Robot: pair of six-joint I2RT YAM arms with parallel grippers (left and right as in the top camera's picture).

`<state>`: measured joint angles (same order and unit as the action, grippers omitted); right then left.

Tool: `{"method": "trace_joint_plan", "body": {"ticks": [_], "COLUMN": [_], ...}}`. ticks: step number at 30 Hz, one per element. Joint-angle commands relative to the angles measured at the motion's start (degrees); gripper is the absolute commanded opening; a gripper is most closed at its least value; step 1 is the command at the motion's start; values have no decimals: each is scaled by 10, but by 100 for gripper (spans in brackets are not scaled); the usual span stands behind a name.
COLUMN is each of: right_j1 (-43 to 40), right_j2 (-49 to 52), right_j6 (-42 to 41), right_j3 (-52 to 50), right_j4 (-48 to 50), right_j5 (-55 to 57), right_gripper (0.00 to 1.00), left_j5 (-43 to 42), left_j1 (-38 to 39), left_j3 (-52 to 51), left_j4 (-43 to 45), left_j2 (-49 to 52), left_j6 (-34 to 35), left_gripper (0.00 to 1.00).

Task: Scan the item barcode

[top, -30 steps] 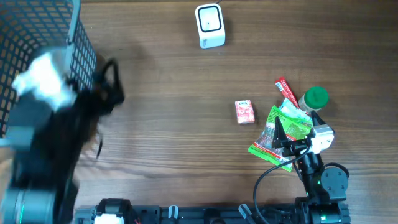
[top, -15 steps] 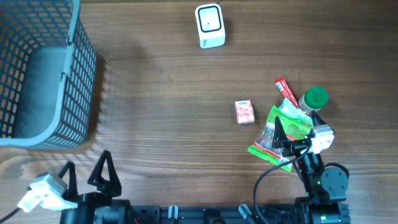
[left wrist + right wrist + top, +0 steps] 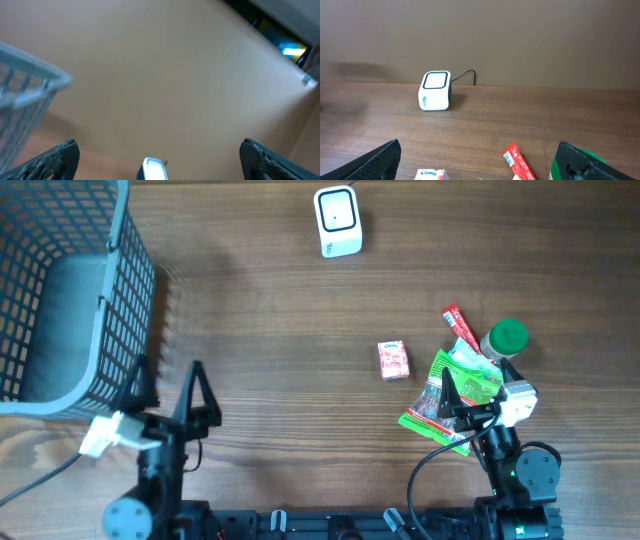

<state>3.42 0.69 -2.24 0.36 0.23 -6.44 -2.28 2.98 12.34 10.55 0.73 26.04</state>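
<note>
Fingers (image 3: 200,392) spread wide on left gripper (image 3: 168,375) and right gripper (image 3: 480,167) — both seemingly empty.

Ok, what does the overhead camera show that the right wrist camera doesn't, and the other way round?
Only overhead: the mesh basket and the left gripper, open beside it. Only right wrist: the wall behind the table. Both: the scanner, the red stick pack, the small red box and the green lid.
</note>
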Motion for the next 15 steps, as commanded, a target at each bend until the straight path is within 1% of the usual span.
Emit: {"method": "trace_joint_plan", "body": {"ticks": [1, 8, 10, 12, 15], "right_j1": [-4, -4, -4, -4, -4], "right_j2": [-3, -3, -3, -3, -3], "right_j6": [7, 7, 7, 7, 7], "right_j3": [-1, -1, -1, -1, -1], "right_j4": [3, 3, 3, 3, 3], "right_j5": [-9, -9, -9, -9, -9], "right_gripper": [100, 100, 100, 100, 100], "left_j5": [-13, -20, -20, -24, -35], "left_j1": [-2, -2, -2, -2, -2], "left_j3": [-63, -114, -120, -120, -120], "left_j4": [4, -11, -40, -71, -137], "left_j2": [-5, -5, -5, -5, -5], "left_j6": [-1, -1, -4, -36, -124], "left_gripper": [100, 100, 100, 100, 100]}}
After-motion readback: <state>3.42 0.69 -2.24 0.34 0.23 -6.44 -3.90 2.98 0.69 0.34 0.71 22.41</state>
